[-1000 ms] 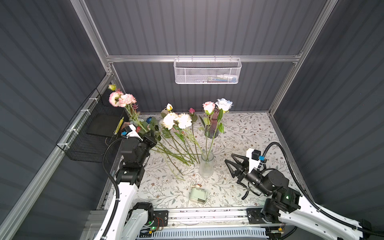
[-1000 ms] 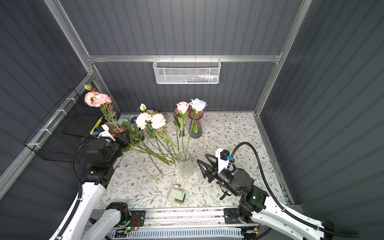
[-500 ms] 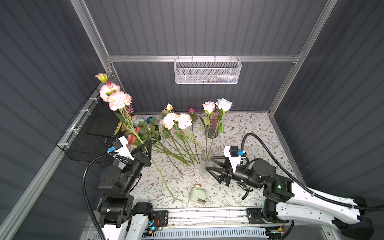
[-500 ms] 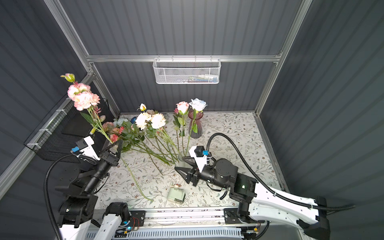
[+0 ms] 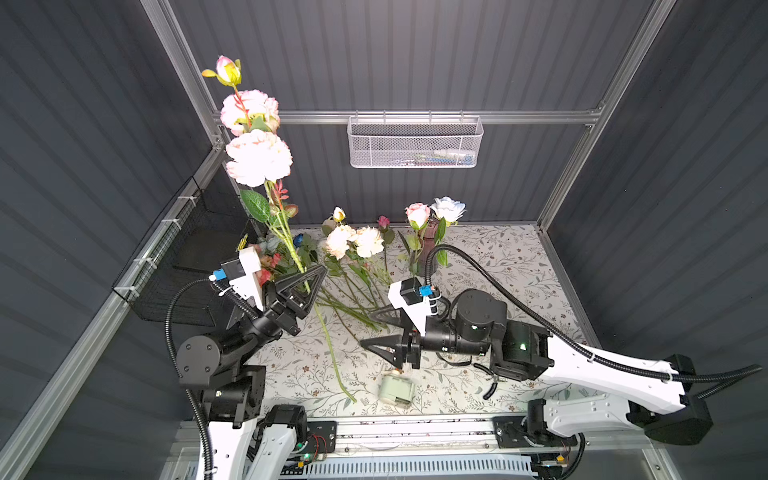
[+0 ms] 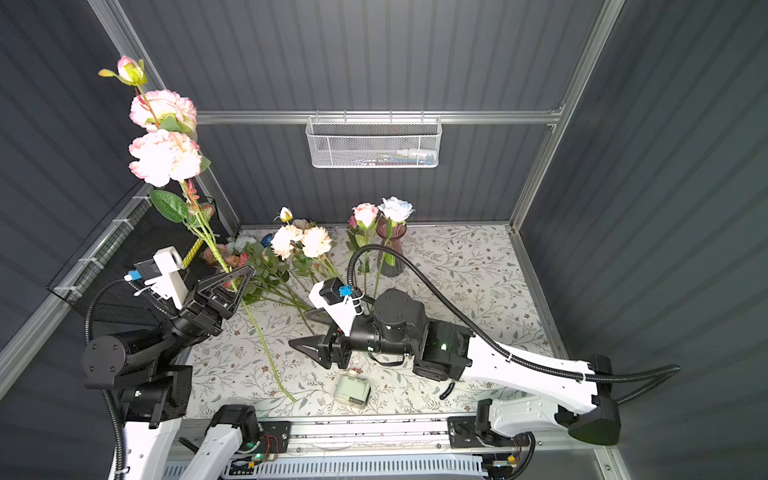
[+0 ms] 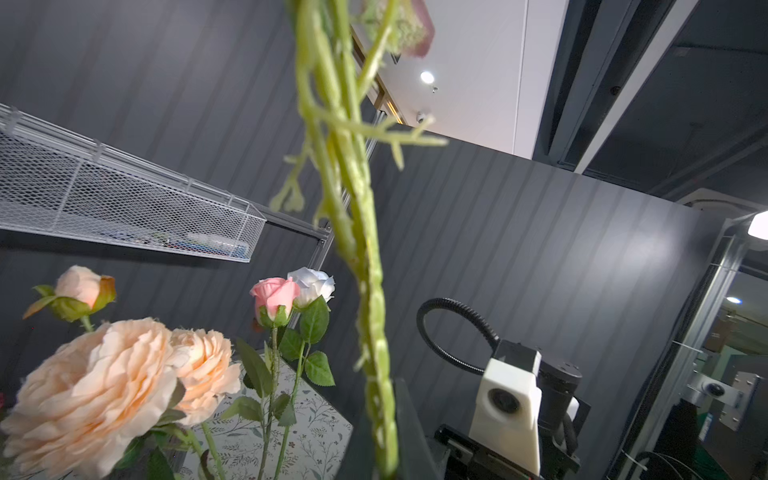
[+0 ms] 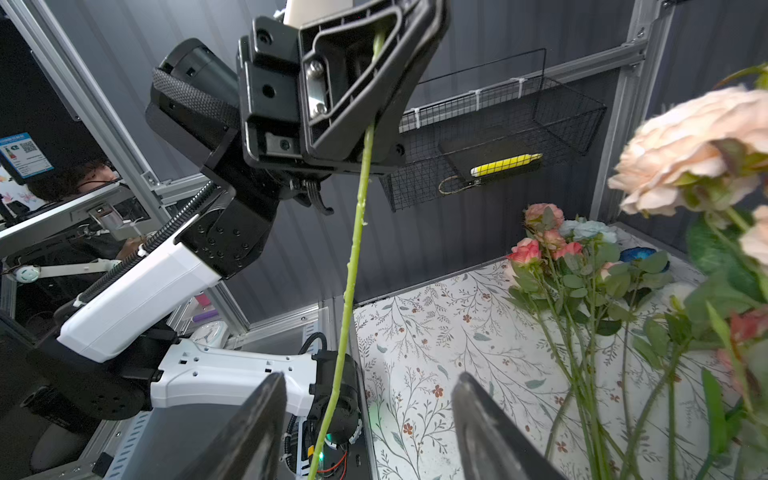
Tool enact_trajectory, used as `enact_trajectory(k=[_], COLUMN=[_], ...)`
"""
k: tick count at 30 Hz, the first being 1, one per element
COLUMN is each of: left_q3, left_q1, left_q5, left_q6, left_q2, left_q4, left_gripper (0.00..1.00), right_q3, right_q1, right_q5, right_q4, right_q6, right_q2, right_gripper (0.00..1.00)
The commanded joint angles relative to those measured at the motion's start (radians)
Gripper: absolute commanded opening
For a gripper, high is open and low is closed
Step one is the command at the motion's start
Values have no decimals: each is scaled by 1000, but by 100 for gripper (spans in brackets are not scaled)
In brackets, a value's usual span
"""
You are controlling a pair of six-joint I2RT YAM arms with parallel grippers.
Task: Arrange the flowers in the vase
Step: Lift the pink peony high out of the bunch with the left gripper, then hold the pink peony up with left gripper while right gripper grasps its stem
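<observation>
Flowers [image 5: 338, 241], leafy green-stemmed fabric roses and peonies in peach, pink and blue, are lying heaped across the upper left of the floral-print table mat [image 5: 498, 266] in both top views. Left gripper [image 5: 308, 284] is clamping its black triangular jaws tight on the green stem of a tall pink peony spray [image 5: 257, 158]. The spray is rising towards the upper left of the frame, and its lower end is hanging near the mat's front edge. Right gripper [image 8: 370, 378] is pointing at that stem with its jaws standing apart, holding nothing and touching nothing I can see. Pink rose [image 6: 365, 214] and pale-blue rose [image 6: 397, 208] are standing upright mid-frame, their stems dropping behind the right arm, so whatever is holding them is hidden. Purple ribbed glass vase [image 6: 398, 230] is standing just behind them.
</observation>
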Motion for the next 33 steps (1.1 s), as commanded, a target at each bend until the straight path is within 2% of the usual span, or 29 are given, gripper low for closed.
enact_trajectory(k=[1, 11, 13, 15, 16, 17, 18, 19, 20, 21, 22, 25, 27, 30, 33], left_q3=[-29, -40, -41, -38, -39, -40, -42, -42, -40, -36, -31, 0, 21, 31, -6], left_q1=[-5, -6, -7, -6, -6, -7, -6, -7, -6, -6, -6, -7, -6, -6, -6], left_q5=[81, 100, 101, 100, 95, 89, 78, 71, 59, 45, 30, -49, -154, -369, -506], left_q6=[-215, -265, -267, -255, -243, -234, -223, -208, -191, -170, -145, -29, 71, 177, 215], left_q2=[59, 84, 84, 81, 78, 74, 66, 61, 52, 41, 33, -13, -56, -123, -166], left_q4=[366, 452, 451, 425, 403, 385, 363, 342, 314, 276, 236, 47, -121, -347, -449], left_gripper=[0, 0, 0, 0, 6, 20, 43, 62, 80, 94, 100, 100, 100, 100, 100], right_q3=[214, 480, 506, 511, 506, 496, 478, 456, 433, 401, 371, 255, 176, 54, -19], right_q1=[3, -2, -4, -4, -5, -5, -4, -5, -6, -6, -6, -6, -5, -5, -5], right_q5=[-110, -220, -233, -236, -231, -225, -217, -210, -202, -187, -173, -64, 8, 167, 307], right_q4=[-56, -115, -122, -119, -116, -110, -98, -84, -70, -51, -37, -1, 20, 65, 104], right_q6=[-37, -39, -38, -42, -43, -46, -47, -50, -50, -54, -55, -87, -121, -196, -292], right_q2=[151, 382, 403, 407, 401, 394, 381, 364, 346, 319, 293, 176, 99, -30, -122], right_gripper=[66, 64, 58, 37, 25, 16, 7, 0, 0, 0, 0, 0, 0, 0, 0])
